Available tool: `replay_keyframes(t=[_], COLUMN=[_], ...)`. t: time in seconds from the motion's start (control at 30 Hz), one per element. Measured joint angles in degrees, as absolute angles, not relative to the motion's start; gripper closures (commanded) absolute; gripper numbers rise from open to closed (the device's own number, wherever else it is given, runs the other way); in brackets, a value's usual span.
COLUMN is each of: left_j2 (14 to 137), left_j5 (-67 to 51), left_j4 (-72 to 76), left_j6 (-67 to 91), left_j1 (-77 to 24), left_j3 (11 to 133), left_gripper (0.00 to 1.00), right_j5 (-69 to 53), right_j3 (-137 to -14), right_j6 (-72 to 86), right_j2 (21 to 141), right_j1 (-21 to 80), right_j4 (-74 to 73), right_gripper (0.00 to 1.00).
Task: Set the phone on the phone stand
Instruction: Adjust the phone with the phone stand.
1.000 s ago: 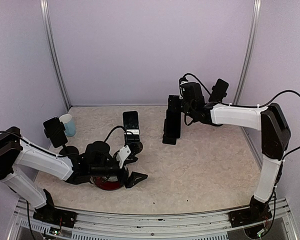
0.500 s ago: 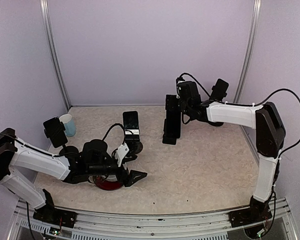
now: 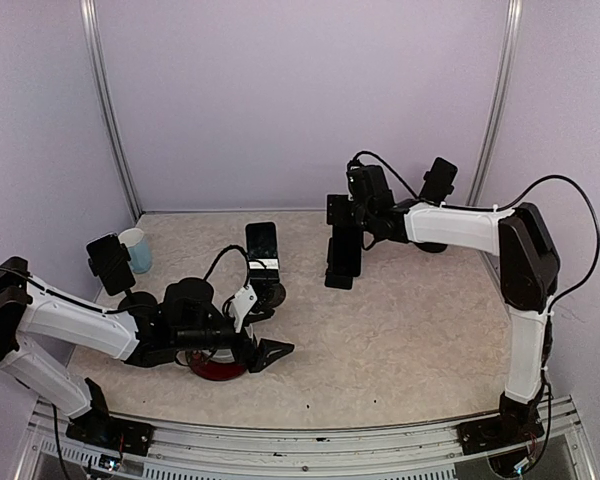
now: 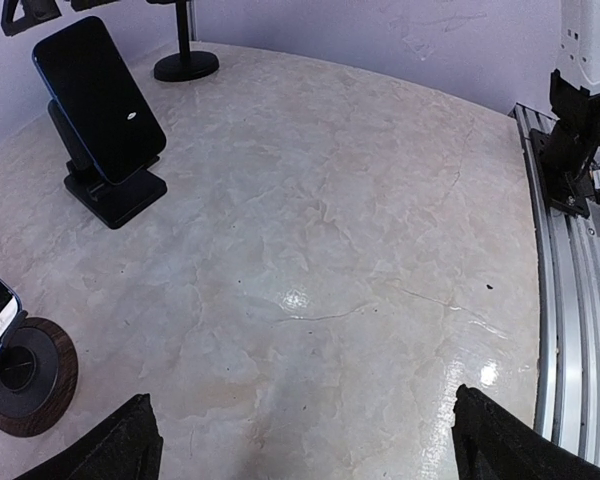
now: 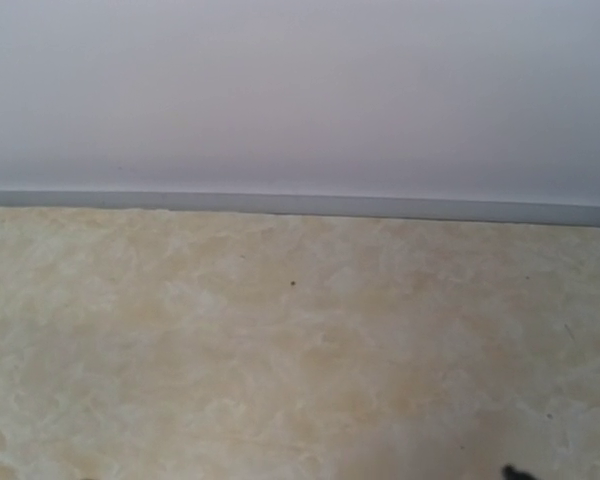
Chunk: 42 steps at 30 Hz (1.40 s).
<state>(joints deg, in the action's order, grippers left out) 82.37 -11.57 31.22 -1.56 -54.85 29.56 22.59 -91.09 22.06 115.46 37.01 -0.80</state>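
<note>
Spread wide, the right claw [image 3: 342,212] hangs just above the top edge of the phone [image 4: 100,98]. Its own wrist view shows nothing between the fingers, only bare bench and back wall [image 5: 300,90], so I judge it is gripping nothing. Whether a fingertip touches the phone's top, I cannot tell. The phone leans back, dark screen tilted upward, on the phone stand [image 4: 115,195], its lower edge down by the base, toward the far side of the bench [image 4: 330,250] and a little right of centre. That lean is what such a stand is made for, so the placement looks done to my eye. Over at the near left, the left claw [image 4: 305,450] is opened to its fullest, low over the bench, holding nothing and well apart from the stand, where it blocks nobody. As for room, there is open bench between the stand and the near-edge rail [image 4: 570,330], and straight up looks free for the right claw. Watch the second phone [image 3: 262,248] on its round base [image 4: 25,375], near the left claw's fingers, and the back wall close behind the stand.
</note>
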Motion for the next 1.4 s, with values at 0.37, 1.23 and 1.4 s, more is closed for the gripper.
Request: replay_keyframes(t=[0.37,1.23,1.4], left_j2=[82.4,82.9,82.9], left_j5=[-11.6,-10.5,-10.5], left_j4=[31.2,30.8,30.8], left_j6=[-1.5,-1.8,-1.8], left_j1=[-54.9,-55.2,-55.2], left_j3=[29.6,29.6,29.6], left_gripper=[0.01,0.01,0.01], right_j5=[26.1,27.7,27.1], right_j3=[-96.2,-96.7,-96.7], right_j6=[22.4,22.9,23.0], right_j2=[119.9,122.7,122.5], right_j1=[38.1,38.3,38.3], right_j4=[-5.8,-7.9,-7.9], right_gripper=[0.03,0.46,0.46])
